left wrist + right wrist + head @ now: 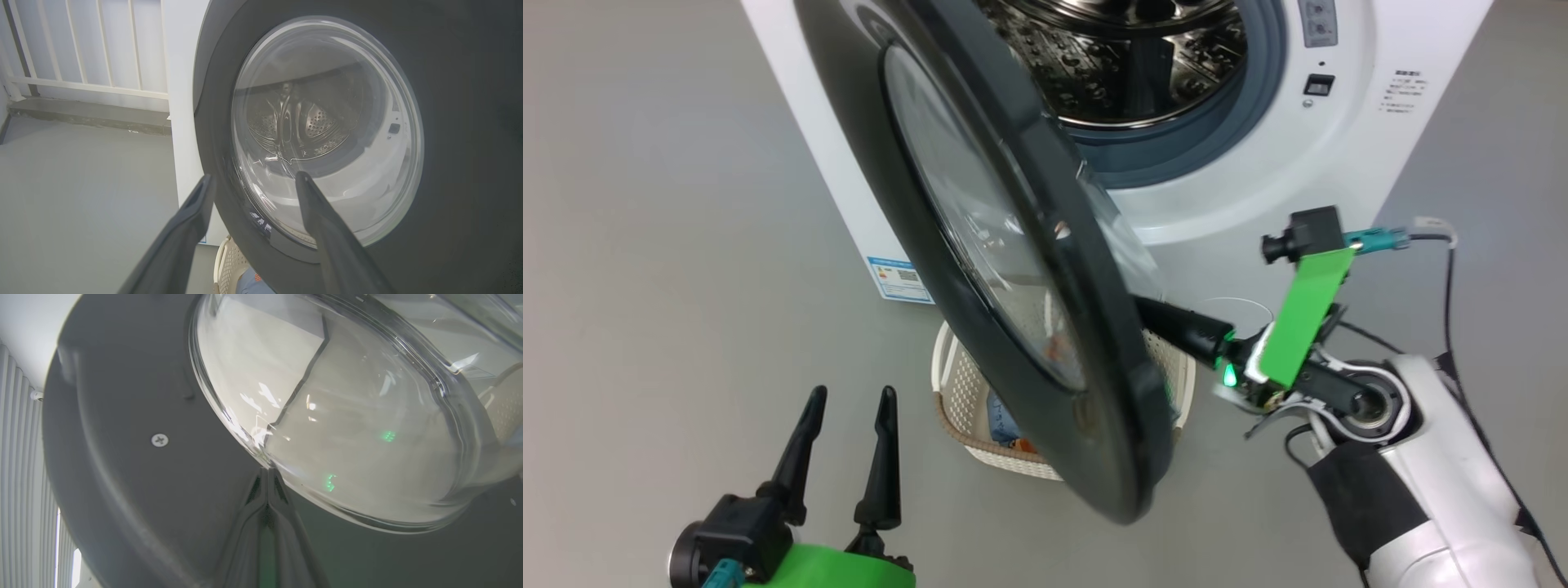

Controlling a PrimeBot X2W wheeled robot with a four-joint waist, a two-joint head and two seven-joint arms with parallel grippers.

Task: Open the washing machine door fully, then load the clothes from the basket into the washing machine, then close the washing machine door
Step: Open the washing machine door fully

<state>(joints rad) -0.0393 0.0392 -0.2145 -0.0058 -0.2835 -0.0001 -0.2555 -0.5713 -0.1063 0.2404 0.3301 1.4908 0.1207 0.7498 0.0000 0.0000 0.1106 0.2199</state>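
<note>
Washing machine door (1013, 269) only half open lol
Left gripper (851, 394) spread wide, empty, outer side; right gripper (267, 473) pinched shut, tips on inner face, better placed to push; basket (956, 384) of clothes (1003, 420) under the rim.

Laundry corner w/ washer (1298, 180), grey floor (645, 245), railing (81, 86)

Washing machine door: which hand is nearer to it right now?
Right. The right hand, shut, has its tips at the door's inner face, by the glass bowl's edge. The left hand, open, sits off the outer face, apart from it.
</note>
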